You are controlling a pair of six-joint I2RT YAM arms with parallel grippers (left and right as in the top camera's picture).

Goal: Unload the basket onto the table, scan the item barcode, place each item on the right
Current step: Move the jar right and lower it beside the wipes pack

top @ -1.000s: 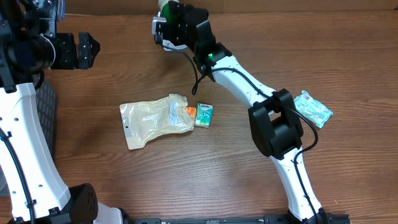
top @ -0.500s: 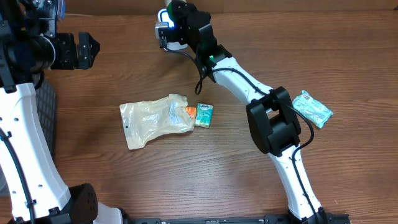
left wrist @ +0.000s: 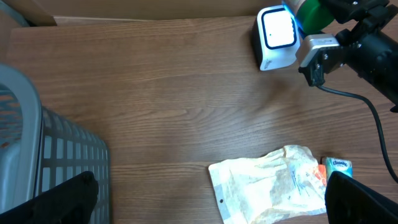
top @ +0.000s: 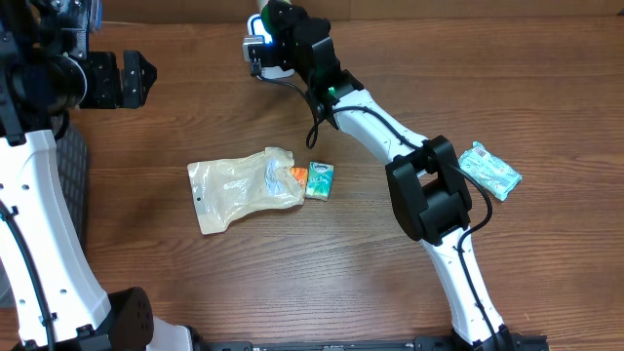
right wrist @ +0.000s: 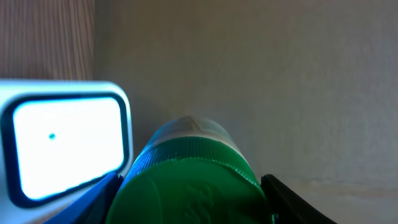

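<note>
Two arms share a wooden table (top: 195, 283), seen from overhead. The right gripper (top: 271, 27) is stretched to the far edge, directly over a white scanner (top: 255, 54); what it carries is mostly hidden there. The left gripper (top: 136, 78) hangs with its jaws spread wide and nothing in them, well apart from the scanner. A crumpled plastic bag (top: 239, 187) lies mid-table with a tissue pack (top: 320, 181) just beside it, and a teal packet (top: 490, 171) lies far right.

From the left wrist, that gripper's fingers (left wrist: 62, 199) stand far apart above a grey basket (left wrist: 50, 149) and the bag. Across the table, the green-capped item (left wrist: 311, 12) sits beside the scanner's lit window.

From the right wrist, the fingers (right wrist: 289, 199) pinch the green-capped item on either side, its ribbed cap filling the foreground and the glowing scanner face immediately left of it.
</note>
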